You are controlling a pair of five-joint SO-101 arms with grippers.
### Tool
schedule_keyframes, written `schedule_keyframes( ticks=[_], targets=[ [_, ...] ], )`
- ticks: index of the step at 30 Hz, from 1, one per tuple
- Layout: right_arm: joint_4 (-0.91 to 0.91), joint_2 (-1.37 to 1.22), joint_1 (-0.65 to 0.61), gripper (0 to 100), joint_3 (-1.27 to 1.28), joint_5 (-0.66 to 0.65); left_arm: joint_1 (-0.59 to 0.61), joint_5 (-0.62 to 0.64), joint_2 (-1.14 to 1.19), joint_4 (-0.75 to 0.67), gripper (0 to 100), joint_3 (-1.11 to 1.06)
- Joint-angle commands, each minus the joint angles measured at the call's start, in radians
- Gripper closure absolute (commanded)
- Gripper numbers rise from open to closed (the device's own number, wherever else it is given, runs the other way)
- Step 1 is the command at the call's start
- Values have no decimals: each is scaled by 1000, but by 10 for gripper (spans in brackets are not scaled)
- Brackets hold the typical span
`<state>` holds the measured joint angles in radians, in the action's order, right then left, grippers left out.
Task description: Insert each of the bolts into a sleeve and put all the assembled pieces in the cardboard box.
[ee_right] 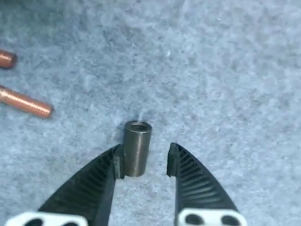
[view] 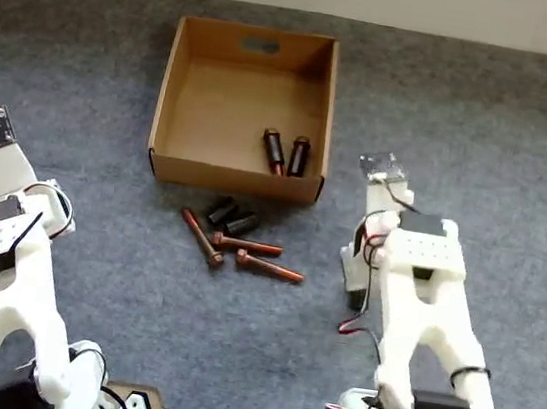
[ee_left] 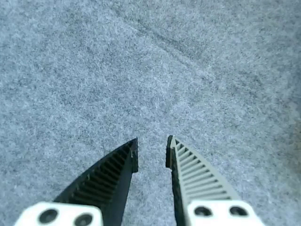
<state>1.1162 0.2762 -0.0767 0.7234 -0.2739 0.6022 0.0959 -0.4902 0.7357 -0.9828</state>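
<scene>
Straddling a sleeve [ee_right: 136,148] lengthwise, the open right end effector [ee_right: 144,155] has the bolts [view: 248,246] at its nine o'clock; the left end effector [ee_left: 151,153], open too, sits farther.

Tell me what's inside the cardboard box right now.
Two sleeved bolts lie side by side in the cardboard box, by its front wall. That wall hides the floor strip just behind it.
</scene>
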Motion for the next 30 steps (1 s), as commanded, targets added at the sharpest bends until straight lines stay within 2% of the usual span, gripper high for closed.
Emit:
schedule_keyframes(
  ticks=[1, 8, 15, 20, 22, 24, 30],
  targets=[
    [5, -48, 8, 857, -51, -14, -15, 3, -5, -8, 878, 21],
    [-2, -61, -58, 857, -24, -15, -15, 3, -5, -8, 878, 21],
    [-188, -62, -58, 857, 139, -14, -15, 2, -5, -8, 878, 21],
    [-213, -62, -56, 858, 179, -14, -15, 2, -5, -8, 878, 21],
    [-216, -62, -56, 904, 180, -15, -15, 2, -5, -8, 878, 21],
    [-245, -61, -56, 997, 185, -15, -15, 2, -5, -8, 878, 21],
    [-255, -8, -59, 992, 193, -9, -15, 2, -5, -8, 878, 21]
  ],
)
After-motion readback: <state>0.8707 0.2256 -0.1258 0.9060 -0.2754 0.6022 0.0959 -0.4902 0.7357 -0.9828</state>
